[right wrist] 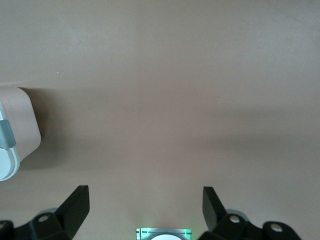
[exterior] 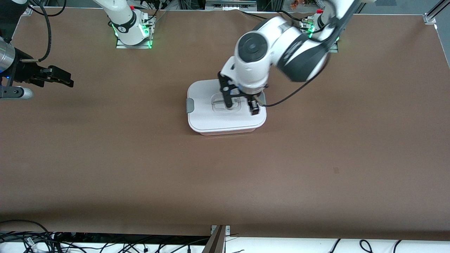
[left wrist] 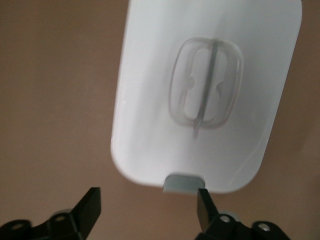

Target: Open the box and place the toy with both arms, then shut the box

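The box [exterior: 225, 133] stands mid-table with its white lid [exterior: 207, 117] on it. The clear recessed handle [exterior: 236, 105] sits at the lid's centre, and a grey clip [exterior: 190, 105] shows at the end toward the right arm. My left gripper [exterior: 242, 103] is open and empty, over the lid's end toward the left arm. In the left wrist view, the lid [left wrist: 210, 150], handle [left wrist: 207, 82] and a grey clip [left wrist: 184, 182] lie just ahead of the gripper [left wrist: 148, 201]. My right gripper [exterior: 65, 80] is open and empty, held up over the right arm's end of the table. The toy is out of view.
Brown table surface [exterior: 225, 182] spreads on every side of the box. In the right wrist view, the box's corner [right wrist: 20, 125] shows at the edge, the gripper [right wrist: 145, 200] is over bare table, and the right arm's lit base [right wrist: 162, 234] is below.
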Controlling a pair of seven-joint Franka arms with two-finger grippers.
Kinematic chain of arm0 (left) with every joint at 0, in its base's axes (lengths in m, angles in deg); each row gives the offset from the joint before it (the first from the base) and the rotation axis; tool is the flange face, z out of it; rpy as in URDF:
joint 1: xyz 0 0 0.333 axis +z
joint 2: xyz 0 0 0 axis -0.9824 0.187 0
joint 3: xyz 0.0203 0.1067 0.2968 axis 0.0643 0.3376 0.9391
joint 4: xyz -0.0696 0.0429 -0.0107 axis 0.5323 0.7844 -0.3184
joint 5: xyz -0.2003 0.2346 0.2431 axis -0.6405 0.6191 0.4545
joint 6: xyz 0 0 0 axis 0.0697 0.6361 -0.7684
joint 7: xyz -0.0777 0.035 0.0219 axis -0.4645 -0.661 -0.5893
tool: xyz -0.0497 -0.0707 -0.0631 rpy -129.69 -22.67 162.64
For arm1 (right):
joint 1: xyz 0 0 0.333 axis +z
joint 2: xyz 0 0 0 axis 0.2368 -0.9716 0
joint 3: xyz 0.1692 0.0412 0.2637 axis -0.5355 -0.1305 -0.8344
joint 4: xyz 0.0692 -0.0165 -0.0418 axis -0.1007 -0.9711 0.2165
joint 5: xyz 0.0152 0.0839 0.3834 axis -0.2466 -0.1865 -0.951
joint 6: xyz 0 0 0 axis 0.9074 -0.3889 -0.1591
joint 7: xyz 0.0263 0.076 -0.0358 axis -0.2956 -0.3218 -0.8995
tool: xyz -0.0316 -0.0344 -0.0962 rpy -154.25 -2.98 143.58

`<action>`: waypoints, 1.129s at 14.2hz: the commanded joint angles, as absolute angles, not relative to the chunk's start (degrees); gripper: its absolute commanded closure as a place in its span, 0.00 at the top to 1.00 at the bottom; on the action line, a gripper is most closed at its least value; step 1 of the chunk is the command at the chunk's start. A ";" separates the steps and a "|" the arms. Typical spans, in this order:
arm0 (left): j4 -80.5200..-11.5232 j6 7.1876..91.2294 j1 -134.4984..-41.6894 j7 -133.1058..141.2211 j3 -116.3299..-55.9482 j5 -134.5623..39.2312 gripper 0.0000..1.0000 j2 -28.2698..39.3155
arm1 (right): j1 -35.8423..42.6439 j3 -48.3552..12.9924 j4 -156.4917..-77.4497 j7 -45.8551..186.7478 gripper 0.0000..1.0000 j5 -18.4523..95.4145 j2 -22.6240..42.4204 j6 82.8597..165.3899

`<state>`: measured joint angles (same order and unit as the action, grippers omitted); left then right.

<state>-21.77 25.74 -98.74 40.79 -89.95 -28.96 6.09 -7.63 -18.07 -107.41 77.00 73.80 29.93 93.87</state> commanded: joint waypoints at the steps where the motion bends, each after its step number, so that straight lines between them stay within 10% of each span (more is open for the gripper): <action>1: -23.48 22.93 -92.34 38.30 -90.23 -28.04 1.00 -0.22 | -7.72 -18.38 -106.81 76.45 1.00 74.54 29.76 93.93; 11: -19.60 15.89 -76.05 33.30 -82.44 -33.37 1.00 -5.58 | -7.72 -18.47 -106.54 76.45 1.00 74.54 29.67 93.93; 16: -40.83 30.27 -80.01 14.13 -71.52 -39.11 1.00 -20.51 | -7.72 -18.47 -106.45 76.45 1.00 74.54 29.76 93.93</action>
